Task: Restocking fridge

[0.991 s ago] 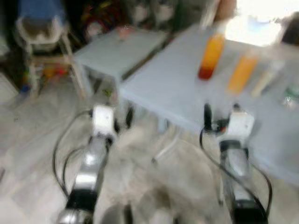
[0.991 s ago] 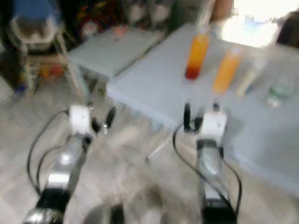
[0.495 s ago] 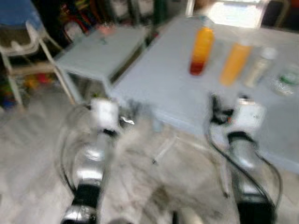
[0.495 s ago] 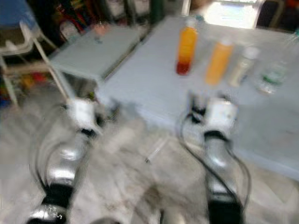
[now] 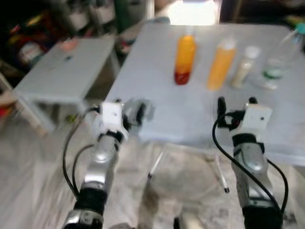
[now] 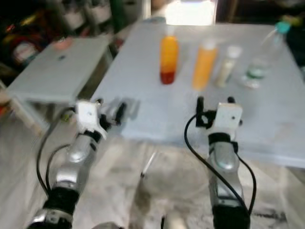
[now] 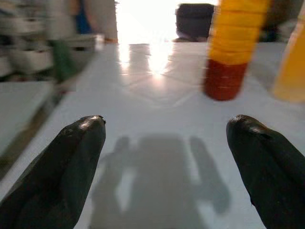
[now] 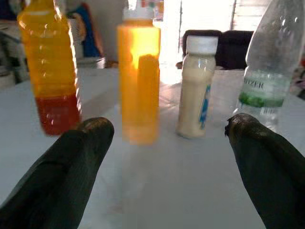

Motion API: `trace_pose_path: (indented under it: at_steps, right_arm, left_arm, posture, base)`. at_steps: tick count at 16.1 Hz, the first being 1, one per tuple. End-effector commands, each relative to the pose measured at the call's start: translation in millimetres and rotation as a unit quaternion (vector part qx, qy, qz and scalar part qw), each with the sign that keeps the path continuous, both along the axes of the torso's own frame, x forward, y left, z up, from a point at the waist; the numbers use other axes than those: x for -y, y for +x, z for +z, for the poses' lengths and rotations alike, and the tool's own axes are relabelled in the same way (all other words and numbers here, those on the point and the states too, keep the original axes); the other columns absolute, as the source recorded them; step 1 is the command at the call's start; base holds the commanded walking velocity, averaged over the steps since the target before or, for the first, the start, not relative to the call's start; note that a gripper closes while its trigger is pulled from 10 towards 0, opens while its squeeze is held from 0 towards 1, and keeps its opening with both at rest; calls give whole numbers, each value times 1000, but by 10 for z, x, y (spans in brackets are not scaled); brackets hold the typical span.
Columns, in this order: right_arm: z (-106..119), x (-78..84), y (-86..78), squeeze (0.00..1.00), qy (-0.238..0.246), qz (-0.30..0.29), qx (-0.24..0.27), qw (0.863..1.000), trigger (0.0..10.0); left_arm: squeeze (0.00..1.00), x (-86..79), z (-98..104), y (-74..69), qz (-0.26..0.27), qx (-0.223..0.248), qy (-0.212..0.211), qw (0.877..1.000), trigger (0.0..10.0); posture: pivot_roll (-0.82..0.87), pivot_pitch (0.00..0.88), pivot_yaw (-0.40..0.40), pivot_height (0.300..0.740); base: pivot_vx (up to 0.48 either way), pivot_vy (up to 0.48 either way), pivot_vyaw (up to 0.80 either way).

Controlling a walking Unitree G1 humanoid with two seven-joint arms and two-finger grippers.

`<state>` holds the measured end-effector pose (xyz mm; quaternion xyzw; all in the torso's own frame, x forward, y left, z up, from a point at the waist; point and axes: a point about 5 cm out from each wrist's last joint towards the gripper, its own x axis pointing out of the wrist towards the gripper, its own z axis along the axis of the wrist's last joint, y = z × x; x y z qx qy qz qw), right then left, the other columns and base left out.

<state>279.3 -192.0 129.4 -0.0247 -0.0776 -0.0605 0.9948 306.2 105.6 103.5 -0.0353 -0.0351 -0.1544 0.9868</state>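
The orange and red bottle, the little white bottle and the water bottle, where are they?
Orange and red bottle (image 8: 47, 71), right wrist view, mid body.
Little white bottle (image 8: 195, 95), right wrist view, cream body.
Water bottle (image 8: 271, 62), right wrist view, clear body above label.

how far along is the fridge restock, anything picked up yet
Nothing looks done yet. All four drinks stand on the grey table: the orange-and-red bottle, the orange bottle, the small cream bottle and the clear water bottle. In hand: the left gripper and right gripper are both open and empty at the table's near edge. Every grasp and carry is left.
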Motion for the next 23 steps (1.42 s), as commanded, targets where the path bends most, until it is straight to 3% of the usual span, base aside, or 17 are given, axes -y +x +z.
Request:
trace_pose_path:
  at_steps: [1, 8, 13, 16, 19, 21, 23]
  right_arm:
    - [58, -146, 34, 0, 0, 24, 11, 1000, 10000]
    - [206, -274, 136, 0, -24, 63, 37, 997, 10000]
    - [387, -131, 269, 0, -35, 46, 61, 996, 10000]
    - [216, -116, -18, 0, -32, 42, 36, 998, 10000]
    - [-115, -132, -441, 0, -19, 36, -24, 999, 10000]
    - [-178, -135, -553, 0, -17, 32, -38, 999, 10000]
    - [-155, -135, -548, 0, -20, 30, -37, 999, 10000]
  left_arm:
    - [0, -138, 19, 12, 18, 4, 10, 1000, 10000]
    - [0, -190, 26, 14, 44, 4, 18, 999, 10000]
    - [0, -205, 59, -34, 32, 14, 17, 999, 10000]
    - [0, -384, 105, -128, 72, 19, 16, 997, 10000]
    - [0, -505, 5, -332, 91, 0, 24, 996, 10000]
    - [0, -509, -16, -353, 92, -6, 23, 995, 10000]
    - [0, -477, 9, -342, 89, -4, 20, 996, 10000]
  posture:
    - [-96, 61, 69, 740]
    - [-87, 64, 63, 740]
    - [-68, 66, 63, 740]
    - [-70, 66, 65, 740]
    - [-71, 63, 66, 740]
    - [-78, 63, 69, 740]
    - [-81, 60, 71, 740]
  base:
    - [0, 0, -800]
    - [0, 0, -114]
    - [0, 0, 0]
    - [0, 0, 0]
    - [0, 0, 0]
    - [122, 0, 0]
    - [341, 0, 0]
